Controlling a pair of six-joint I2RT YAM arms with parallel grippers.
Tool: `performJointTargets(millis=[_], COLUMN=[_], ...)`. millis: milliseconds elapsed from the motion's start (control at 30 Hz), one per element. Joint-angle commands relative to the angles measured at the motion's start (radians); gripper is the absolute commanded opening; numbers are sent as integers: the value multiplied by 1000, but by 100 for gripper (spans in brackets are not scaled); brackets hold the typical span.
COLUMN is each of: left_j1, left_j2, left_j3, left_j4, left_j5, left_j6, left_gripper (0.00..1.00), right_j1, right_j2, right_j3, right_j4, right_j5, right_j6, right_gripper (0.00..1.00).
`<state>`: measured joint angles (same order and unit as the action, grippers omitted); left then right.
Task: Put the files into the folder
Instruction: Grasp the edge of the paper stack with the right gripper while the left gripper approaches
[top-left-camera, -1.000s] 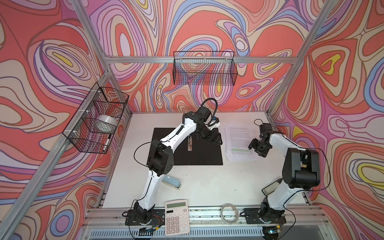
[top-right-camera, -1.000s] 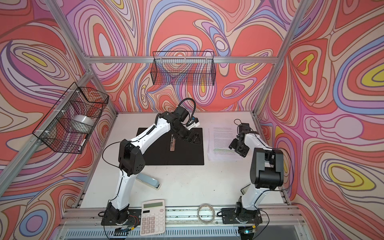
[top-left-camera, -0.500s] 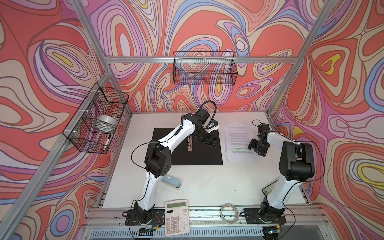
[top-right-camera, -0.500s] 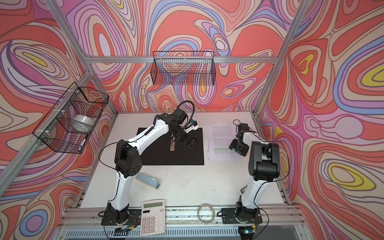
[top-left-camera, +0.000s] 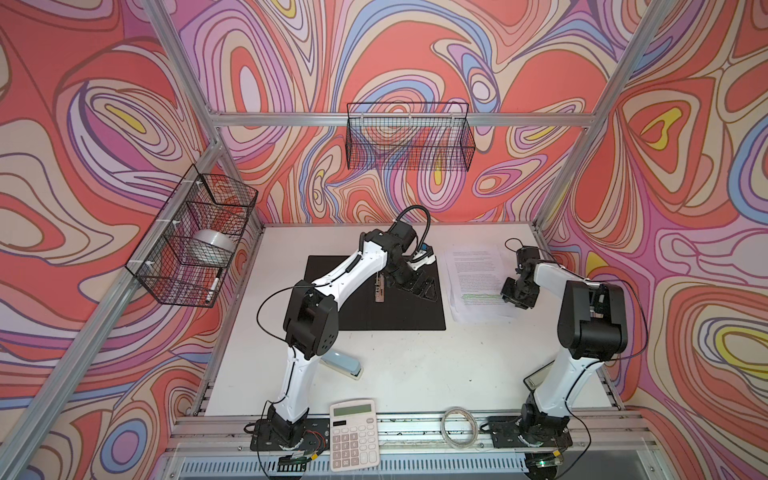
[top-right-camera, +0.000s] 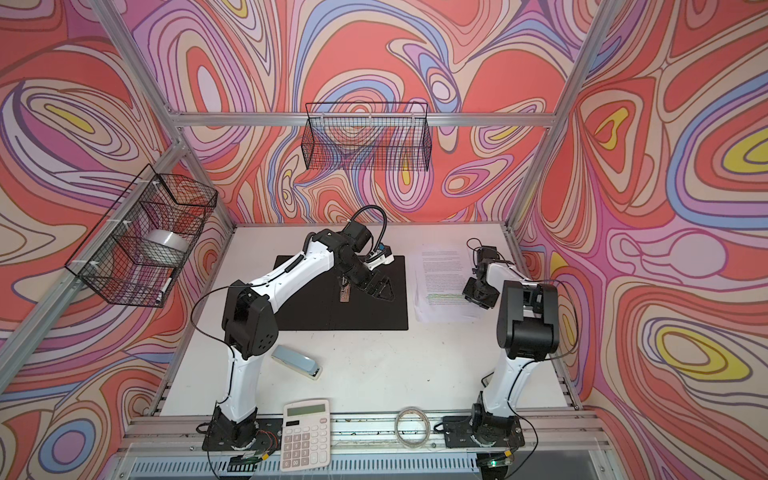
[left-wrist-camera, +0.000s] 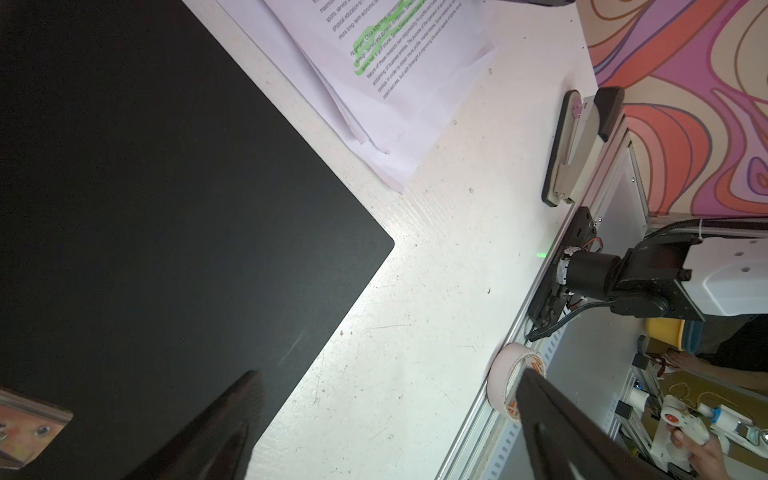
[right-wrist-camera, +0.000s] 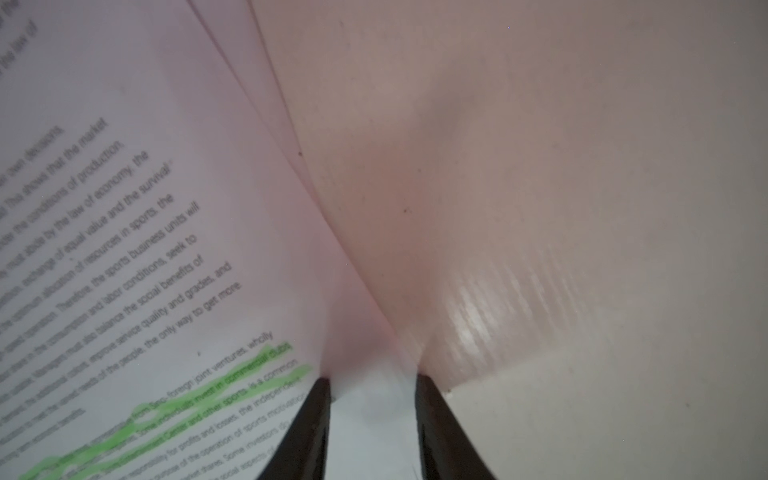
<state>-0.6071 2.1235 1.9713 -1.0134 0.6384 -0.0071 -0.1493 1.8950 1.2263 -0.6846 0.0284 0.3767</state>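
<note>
Left fingers (left-wrist-camera: 561, 436) wide apart over thin black folder (left-wrist-camera: 166, 208); narrow bench strip (left-wrist-camera: 415, 270) to white green-highlighted printed sheets (left-wrist-camera: 395, 104). Right fingers (right-wrist-camera: 309, 432) straddle sheet edge, view blurred; grip cannot tell

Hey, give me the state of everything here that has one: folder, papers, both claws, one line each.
folder: open flat, black inside up, no files in it.
files: loosely stacked on the table beside the folder.
left claw: open, over the folder.
right claw: fingertips astride the files' edge; grip unclear.
blue stapler: closed.
</note>
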Motion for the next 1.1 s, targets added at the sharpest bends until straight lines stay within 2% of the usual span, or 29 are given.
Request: performJointTargets(millis=[0,167,400,467,633,700,900,967,1067], left_j1=[1,-20,-59,-65,-72,-76,-99,-106,-112], left_j2=[-18,49,228,286,353,365,383,384,389], left_j3=[4,50,247,303,351,349,345,343,343], left_j4=[59,154,170,164,173,176,168,171,183], left_j5=[55,58,40,38,15,16,-2,-2,-13], left_j6=[-31,-114,-181,-206,-271,-286,-281,-272,-253], left_gripper=[95,95,95,95,95,95,94,94,94], right_j1=[1,1,1,1,1,1,-4,-13,-23], right_j2=[45,9,-75,-101,-160,-173,-195,-177,-145], right_j3=[-38,-48,-67,-68,-67,-64,-60,-57,-56], right_j4=[-5,-19,-63,-77,-104,-110,-116,-111,-81], right_j5=[-55,-101,-152,-187,-241,-239,-103,-100,-124], right_j6=[-4,-19,-52,-62,-69,-60,-12,-3,0], right_gripper=[28,22,22,18,17,24,54,58,59])
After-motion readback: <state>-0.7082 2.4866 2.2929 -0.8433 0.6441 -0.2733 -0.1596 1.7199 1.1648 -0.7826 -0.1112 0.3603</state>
